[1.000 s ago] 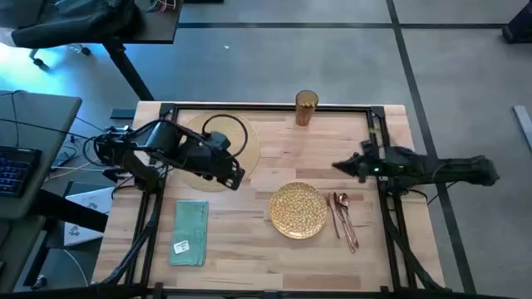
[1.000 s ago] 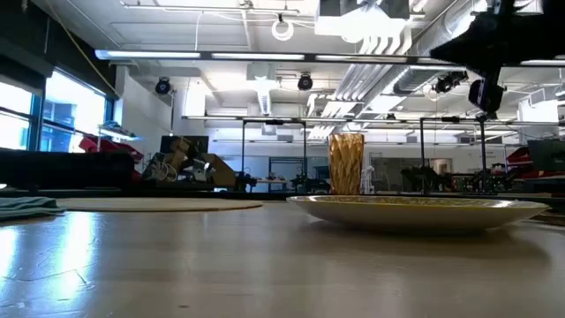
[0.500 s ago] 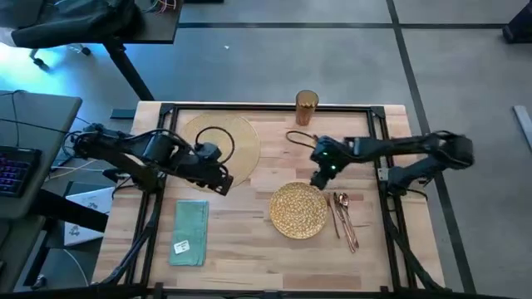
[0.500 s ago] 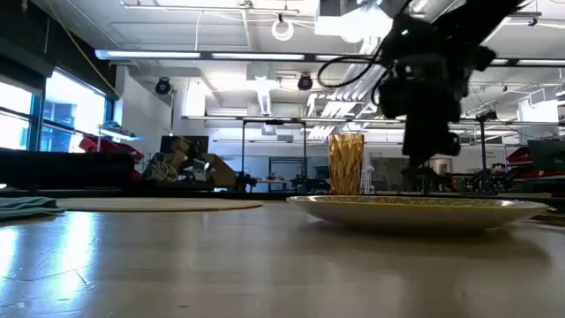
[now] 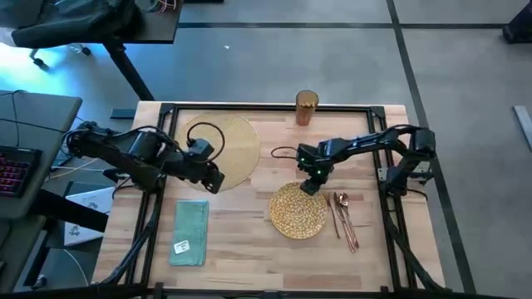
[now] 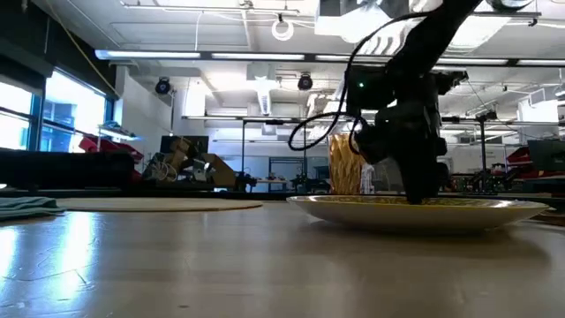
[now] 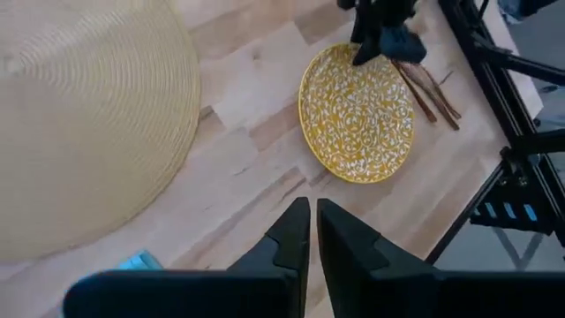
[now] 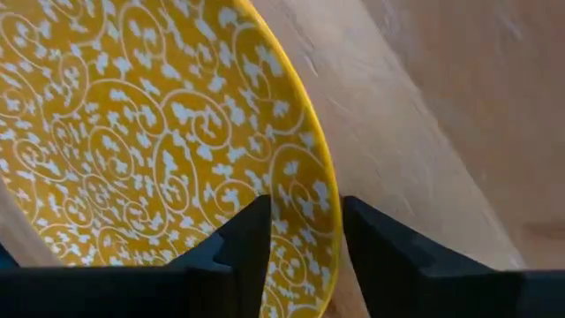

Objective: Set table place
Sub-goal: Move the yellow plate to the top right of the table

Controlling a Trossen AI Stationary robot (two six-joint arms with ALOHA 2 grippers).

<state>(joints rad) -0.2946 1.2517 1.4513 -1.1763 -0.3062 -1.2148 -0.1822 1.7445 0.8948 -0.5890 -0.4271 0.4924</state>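
On the near left part of the table (image 5: 249, 241) lies the teal napkin (image 5: 190, 221), flat, with a small white tag on its near end. To the right of it, near the middle of the table, lies the gold plate (image 5: 297, 213), and just beside the plate on the right lie the copper spoon and knife (image 5: 344, 218), side by side and pointing from far to near; I cannot tell the fork apart from them.

The right gripper (image 5: 311, 183) is low over the far edge of the plate. In the right wrist view its two fingers (image 8: 237, 247) are spread apart, and the yellow rim of the plate (image 8: 159, 132) passes between them; the fingers do not press on it. In the low view this gripper (image 6: 415, 190) reaches down to the plate (image 6: 424, 210), whether it touches I cannot tell.

The left gripper (image 5: 212, 178) hangs over the near right edge of the pale-gold placemat (image 5: 237, 145), which lies on the far left part of the table. In the left wrist view its fingers (image 7: 291, 234) are almost pressed together, with only a thin gap, and they hold nothing.

Farthest, at the far edge of the table and a little right of the middle, the amber cup (image 5: 306, 108) stands upright, well apart from the plate and the placemat.
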